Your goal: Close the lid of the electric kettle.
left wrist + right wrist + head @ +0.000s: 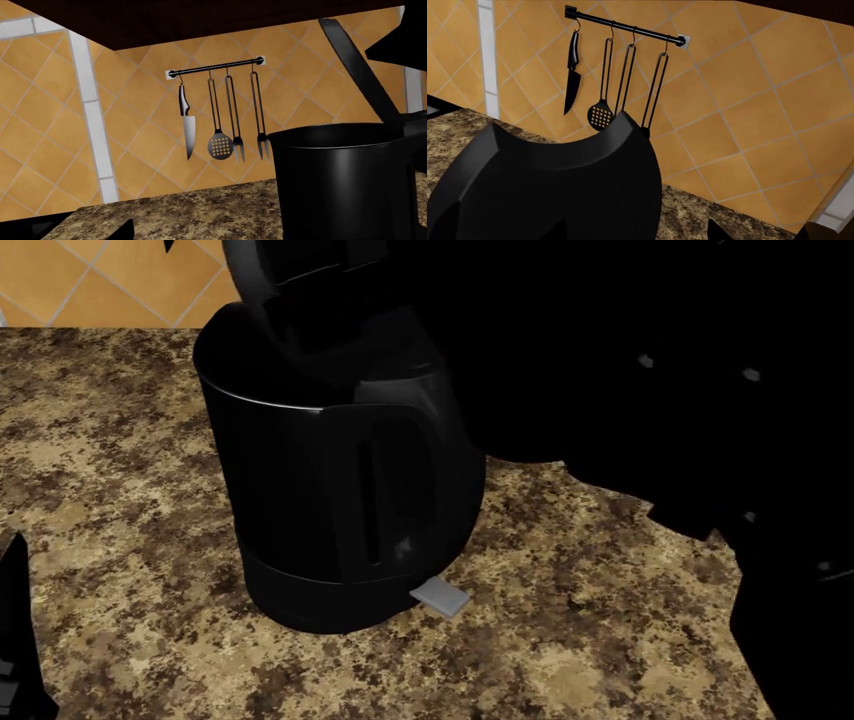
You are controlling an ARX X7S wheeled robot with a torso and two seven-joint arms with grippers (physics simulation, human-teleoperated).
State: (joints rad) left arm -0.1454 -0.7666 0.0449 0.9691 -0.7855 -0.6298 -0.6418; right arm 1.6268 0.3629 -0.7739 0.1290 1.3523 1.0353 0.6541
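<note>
The electric kettle (334,480) is a tall glossy black jug standing upright on the speckled counter, handle toward me, with a light-grey switch tab (441,596) at its base. Its lid (300,270) stands raised above the open mouth. The left wrist view shows the kettle (340,185) close by and the lid (357,70) tilted up and back. The lid (560,185) fills the lower part of the right wrist view, right in front of my open, empty right gripper (637,227). My left gripper (210,230) is open and empty, low beside the kettle.
A rail (217,66) on the orange tiled wall holds a knife, a slotted spoon and forks. A dark cabinet (200,20) hangs overhead. My right arm (694,390) blocks the head view's right side. The granite counter (587,640) spreads around the kettle.
</note>
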